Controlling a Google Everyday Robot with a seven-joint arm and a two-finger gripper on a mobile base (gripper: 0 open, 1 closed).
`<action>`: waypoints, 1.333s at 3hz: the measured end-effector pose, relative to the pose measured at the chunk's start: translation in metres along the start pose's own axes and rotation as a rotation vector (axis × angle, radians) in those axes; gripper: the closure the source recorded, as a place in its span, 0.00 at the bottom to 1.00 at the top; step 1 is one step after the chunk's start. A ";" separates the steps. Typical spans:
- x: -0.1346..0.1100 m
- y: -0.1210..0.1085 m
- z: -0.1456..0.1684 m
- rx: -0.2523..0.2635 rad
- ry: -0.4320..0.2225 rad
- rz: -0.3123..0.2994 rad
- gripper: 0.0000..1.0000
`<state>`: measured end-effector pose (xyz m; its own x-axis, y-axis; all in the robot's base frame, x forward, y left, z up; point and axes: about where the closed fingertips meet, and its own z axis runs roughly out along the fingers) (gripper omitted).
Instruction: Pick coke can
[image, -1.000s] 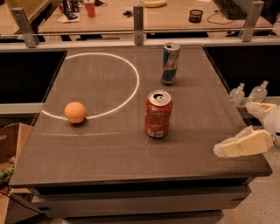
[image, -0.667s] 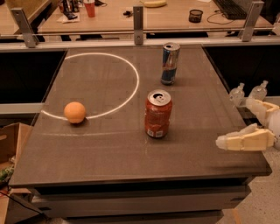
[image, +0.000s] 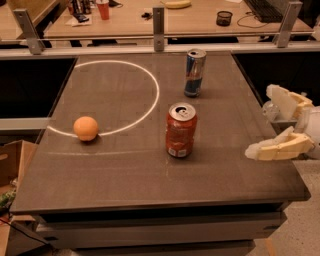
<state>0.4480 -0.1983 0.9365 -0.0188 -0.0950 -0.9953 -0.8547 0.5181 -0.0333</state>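
Observation:
The coke can is red-orange with a silver top and pull tab. It stands upright on the dark table, right of centre. My gripper is at the table's right edge, to the right of the can and well apart from it. Its two pale fingers are spread open and hold nothing.
A taller, slim blue-and-silver can stands behind the coke can. An orange fruit lies at the left on a white circle line. A railing with metal posts runs along the far edge. A cardboard box sits on the floor at the left.
My gripper's lower finger has moved a little up in the picture, along the table's right edge. The cans and the fruit have not moved.

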 end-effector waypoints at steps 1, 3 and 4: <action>0.000 0.000 0.000 0.000 0.000 0.000 0.00; 0.019 0.035 0.027 -0.079 -0.013 0.056 0.00; 0.024 0.054 0.047 -0.113 -0.008 0.003 0.00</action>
<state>0.4260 -0.1324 0.9062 -0.0174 -0.0870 -0.9961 -0.9078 0.4189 -0.0207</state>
